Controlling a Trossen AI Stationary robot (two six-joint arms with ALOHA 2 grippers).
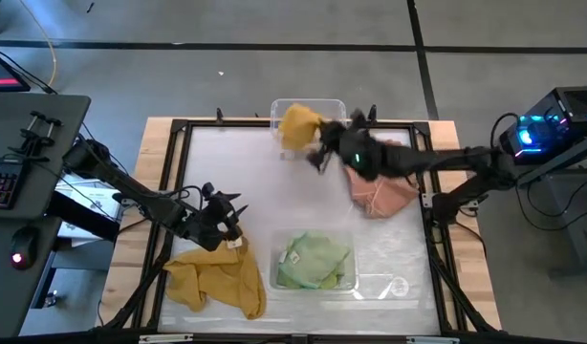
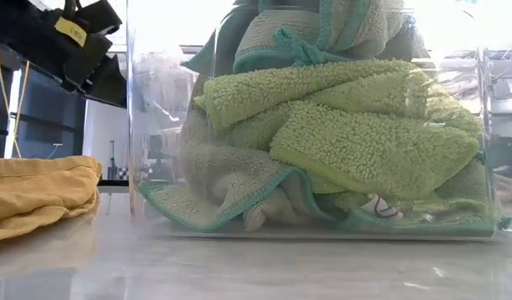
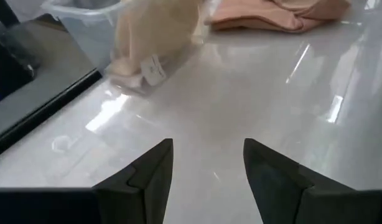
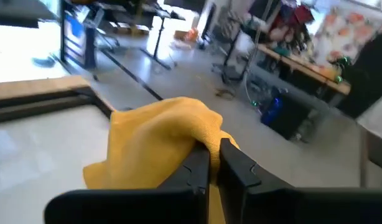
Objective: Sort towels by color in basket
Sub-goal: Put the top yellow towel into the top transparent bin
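The right gripper (image 4: 208,163) is pinched narrow on a mustard yellow cloth towel (image 4: 157,146), which bunches ahead of its fingers. In the high view this towel (image 1: 299,124) hangs at a clear plastic bin (image 1: 309,107) at the table's far edge.

The left gripper (image 3: 208,165) has its jaws partly open with nothing between them, above bare white tabletop (image 3: 253,93). From above it (image 1: 225,218) sits just beside a second, crumpled mustard yellow towel (image 1: 217,279) lying near the front edge, its long axis running left to right.

Light green terry towels (image 1: 315,260) fill a second clear bin (image 1: 372,285) at the front; only the low view shows them (image 2: 339,133) piled with teal edging, at least two, exact count unclear. One peach-salmon towel (image 1: 381,196) lies on the table partly under the right arm.
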